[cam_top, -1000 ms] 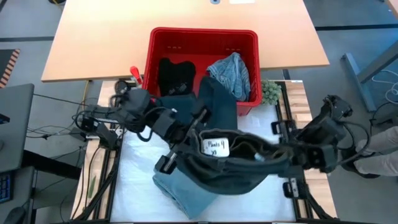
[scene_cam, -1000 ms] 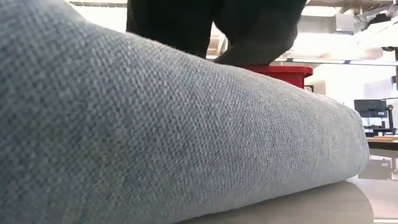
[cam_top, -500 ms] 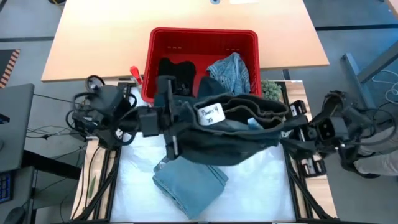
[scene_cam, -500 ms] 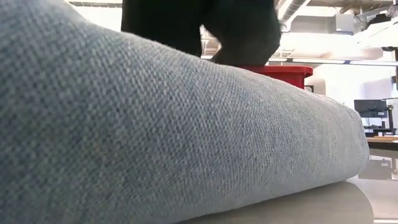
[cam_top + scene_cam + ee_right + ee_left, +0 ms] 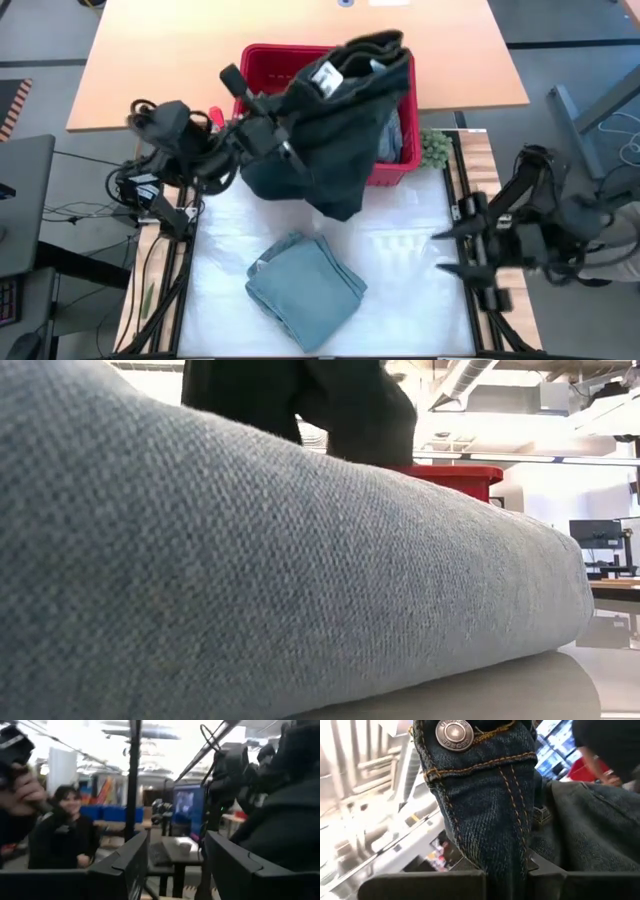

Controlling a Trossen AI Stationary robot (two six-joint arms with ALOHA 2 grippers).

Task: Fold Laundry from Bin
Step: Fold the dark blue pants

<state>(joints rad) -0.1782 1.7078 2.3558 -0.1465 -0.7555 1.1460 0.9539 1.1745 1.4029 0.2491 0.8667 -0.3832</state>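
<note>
A pair of dark denim jeans with a white label hangs over the red bin and hides most of it. My left gripper, at the bin's left near corner, is shut on them. The jeans' lower end reaches down past the bin's near wall, over the white cover. A folded light blue-grey garment lies flat on the cover and fills the low view. My right gripper stands open at the table's right edge, nothing between its fingers. My left gripper pinches the jeans' waistband just below its metal button, between its two fingers. It comes from the table's left, about level and slanting a little upward. The jeans are lifted and spread away from the hold toward the bin's right, slack.
A green fuzzy lump sits beside the bin's right near corner. The wooden tabletop stretches behind the bin. A white cover lies on the work area between the black side rails. A person shows in the room beyond.
My right gripper has opened, let go of the jeans and drawn back toward the table's right edge. My left gripper has rolled, risen and moved toward the far left. The jeans were stretched between both grippers over the folded garment. They have swung up and now hang over the bin.
</note>
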